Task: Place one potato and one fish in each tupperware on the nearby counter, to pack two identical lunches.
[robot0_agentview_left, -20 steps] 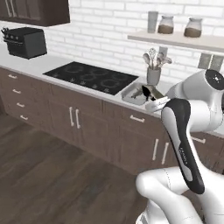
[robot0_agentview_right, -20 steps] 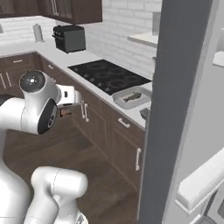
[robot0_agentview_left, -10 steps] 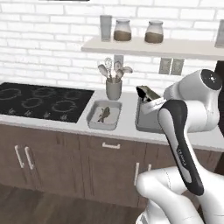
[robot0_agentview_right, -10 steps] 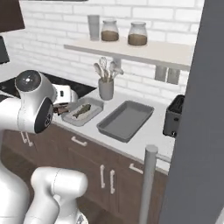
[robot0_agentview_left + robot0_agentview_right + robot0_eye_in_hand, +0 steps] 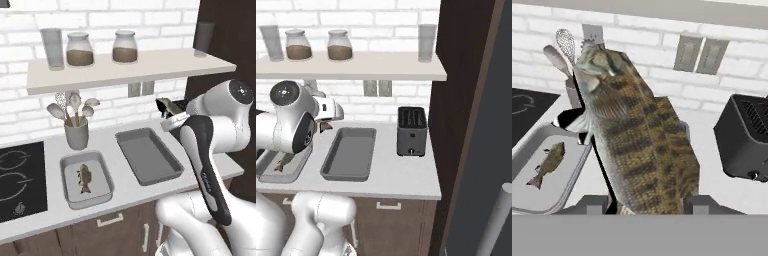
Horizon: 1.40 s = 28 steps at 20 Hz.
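Observation:
My gripper is shut on a large brown striped fish, held in the air above the right end of the counter. The fish stands upright between the fingers. Two tupperware tubs lie side by side below it. The left tupperware holds a small fish, also seen from the hand. The right tupperware is darker grey and bare inside, just below and left of my gripper. The potato is out of view.
A grey utensil holder with spoons and a whisk stands behind the left tub. A black toaster sits right of the bare tub. The black cooktop is at far left. A wall shelf with jars hangs overhead.
The base has moved, so the whole scene slid left and the two tubs now sit in front. The jaws closed a little tighter on the fish.

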{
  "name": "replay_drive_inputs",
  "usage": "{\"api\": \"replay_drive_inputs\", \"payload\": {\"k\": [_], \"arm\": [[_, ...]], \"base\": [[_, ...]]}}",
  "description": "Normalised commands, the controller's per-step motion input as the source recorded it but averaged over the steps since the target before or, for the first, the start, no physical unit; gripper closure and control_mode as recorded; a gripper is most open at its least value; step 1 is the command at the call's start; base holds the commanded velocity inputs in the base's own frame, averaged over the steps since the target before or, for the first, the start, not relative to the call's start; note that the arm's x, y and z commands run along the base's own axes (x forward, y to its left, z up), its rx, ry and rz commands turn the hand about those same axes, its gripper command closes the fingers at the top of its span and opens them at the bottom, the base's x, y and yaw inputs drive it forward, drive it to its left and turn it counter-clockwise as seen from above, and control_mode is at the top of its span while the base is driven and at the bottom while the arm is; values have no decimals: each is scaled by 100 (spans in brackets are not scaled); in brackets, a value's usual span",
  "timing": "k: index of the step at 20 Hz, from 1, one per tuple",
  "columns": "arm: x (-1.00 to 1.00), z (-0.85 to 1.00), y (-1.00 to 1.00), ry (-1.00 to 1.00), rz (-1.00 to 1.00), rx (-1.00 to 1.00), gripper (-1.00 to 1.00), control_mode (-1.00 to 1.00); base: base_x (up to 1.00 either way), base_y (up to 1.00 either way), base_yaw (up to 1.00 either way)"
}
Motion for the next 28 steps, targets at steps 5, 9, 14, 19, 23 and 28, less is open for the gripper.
{"api": "replay_drive_inputs", "payload": {"k": [5,9,14,19,23,28], "arm": [[60,-56,3,20,-31,-2,100,-100],[100,-100,13,34,-31,-1,100,-100],[98,-100,0,26,-15,12,100,-100],[80,-100,0,17,-10,19,100,-100],[73,-100,24,9,-8,14,-100,-100],[60,-90,8,3,-4,1,-100,-100]], "base": [[40,-1,-25],[0,0,0],[0,0,0],[0,0,0],[0,0,0],[0,0,0]]}}
